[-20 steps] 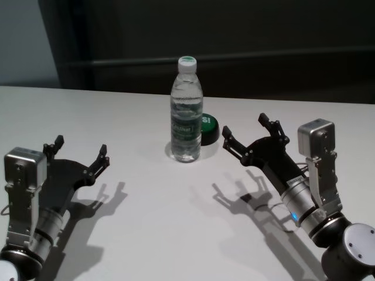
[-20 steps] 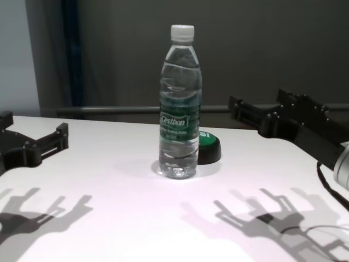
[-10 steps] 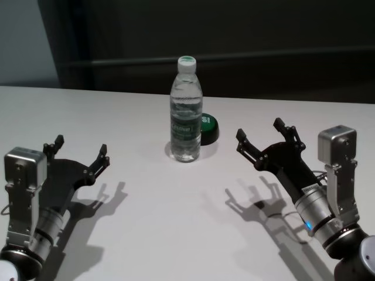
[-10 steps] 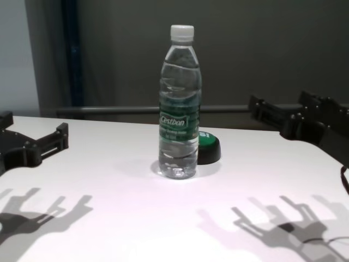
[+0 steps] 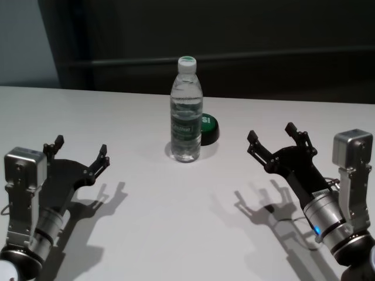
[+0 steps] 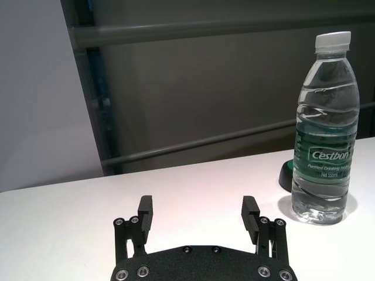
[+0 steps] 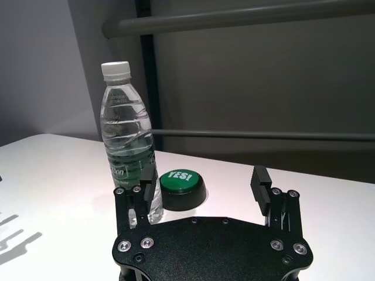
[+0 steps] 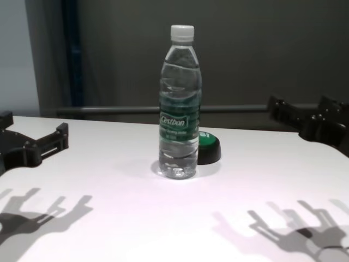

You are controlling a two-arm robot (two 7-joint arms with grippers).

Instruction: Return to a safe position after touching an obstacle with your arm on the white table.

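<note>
The obstacle, a clear water bottle (image 5: 186,111) with a white cap and a dark green label band, stands upright at the middle back of the white table (image 5: 176,228). It also shows in the chest view (image 8: 180,109) and in both wrist views (image 6: 325,134) (image 7: 128,134). My right gripper (image 5: 271,133) hovers open to the right of the bottle, well apart from it, holding nothing. My left gripper (image 5: 81,146) rests open at the near left, far from the bottle, also with nothing in it.
A green push button (image 5: 208,126) in a black base, marked "YES!" (image 7: 183,181), sits just behind and right of the bottle. A dark wall with a horizontal rail (image 8: 109,110) runs behind the table's far edge.
My right arm has drawn back to the right and toward me, widening the gap to the bottle. The bottle stays upright in place. The left arm has not moved.
</note>
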